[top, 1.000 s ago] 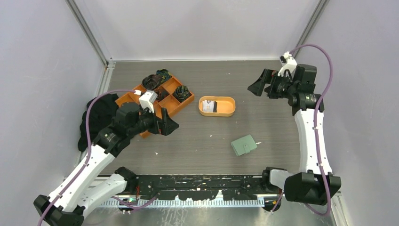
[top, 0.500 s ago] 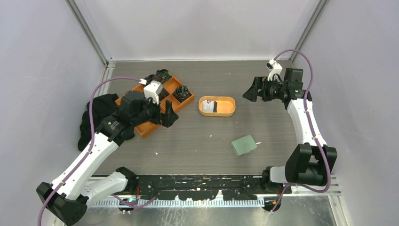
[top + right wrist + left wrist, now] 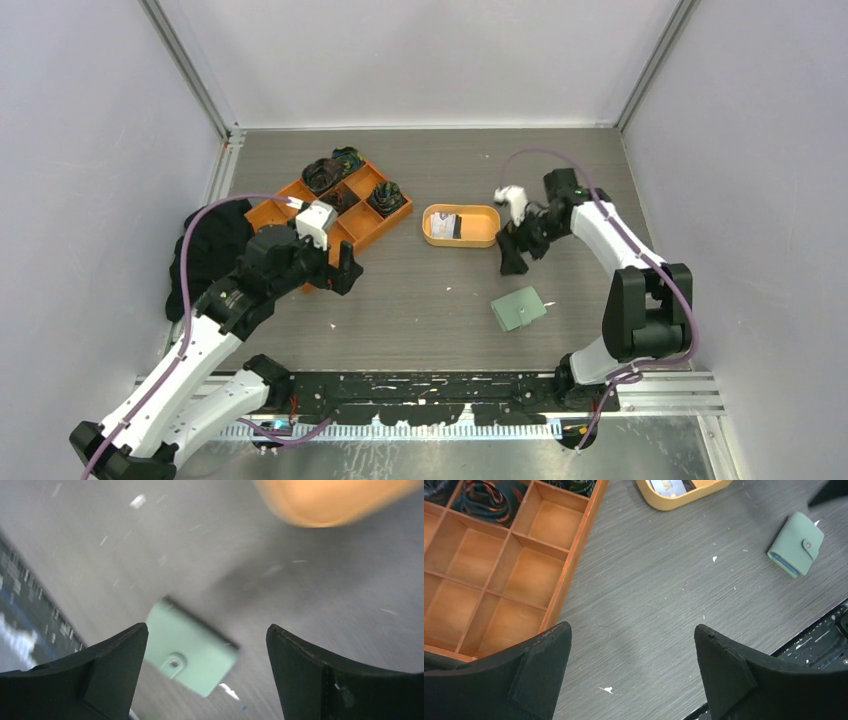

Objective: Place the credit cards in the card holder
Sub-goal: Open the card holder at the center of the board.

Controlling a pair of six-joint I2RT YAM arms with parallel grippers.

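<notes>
The credit cards (image 3: 447,224) lie in the oval orange dish (image 3: 481,238) at the middle of the table; the left wrist view catches them (image 3: 668,484) at its top edge. The card holder (image 3: 519,308), a closed sage-green wallet with its tab snapped, lies nearer the front. My right gripper (image 3: 511,262) hangs open between dish and wallet, pointing down. The right wrist view is blurred and shows the wallet (image 3: 192,652) just beyond the open right gripper (image 3: 207,626). My left gripper (image 3: 345,272) is open beside the tray, holding nothing (image 3: 631,627). The wallet (image 3: 796,544) lies far from it.
An orange compartment tray (image 3: 268,212) stands at the left, with dark rolled items (image 3: 322,173) in its far compartments and bare ones near my left gripper (image 3: 484,565). A black cloth (image 3: 205,245) lies left of it. The black rail (image 3: 430,385) runs along the front edge.
The right arm has swung from the back right down and left to hang over the table between dish and wallet. The left gripper drew back slightly toward the near left. Both stay open.
</notes>
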